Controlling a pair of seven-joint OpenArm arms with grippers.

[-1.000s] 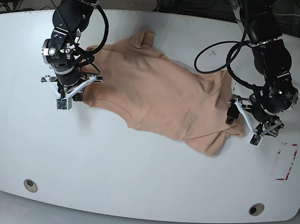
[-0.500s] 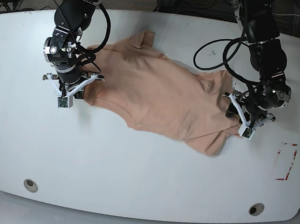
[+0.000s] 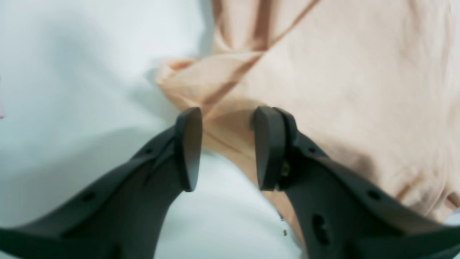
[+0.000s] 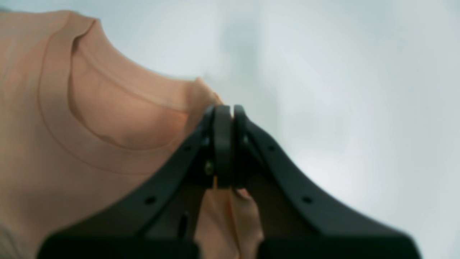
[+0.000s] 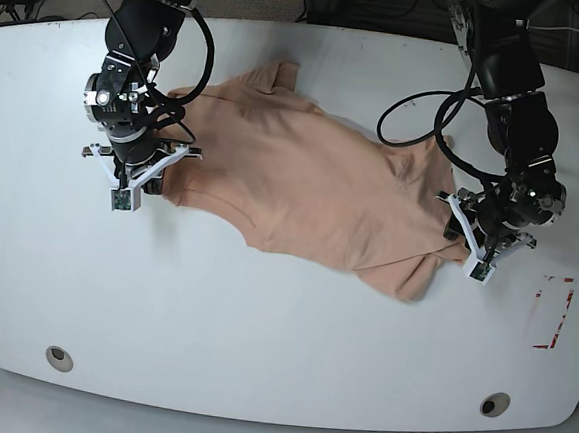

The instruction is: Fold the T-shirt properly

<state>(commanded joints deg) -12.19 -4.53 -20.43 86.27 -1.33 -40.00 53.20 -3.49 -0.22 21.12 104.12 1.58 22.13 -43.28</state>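
While the T-shirt (image 5: pixel 312 188) lies spread and wrinkled across the middle of the white table (image 5: pixel 260 335), both arms stand at its two ends. At the left end of the cloth in the base view, the right gripper (image 4: pixel 223 144) has its jaws pressed together, with a thin fold of the peach cloth caught between them, just beside the round collar (image 4: pixel 72 118). At the right end, the left gripper (image 3: pixel 224 147) has its jaws parted with a clear gap, and they stand over the crumpled edge of the shirt; they seem to hold nothing (the wrist picture is rather blurred, so contact with the cloth I cannot tell). Near the table's right edge there is a red marking (image 5: pixel 553 312), well apart from the shirt.
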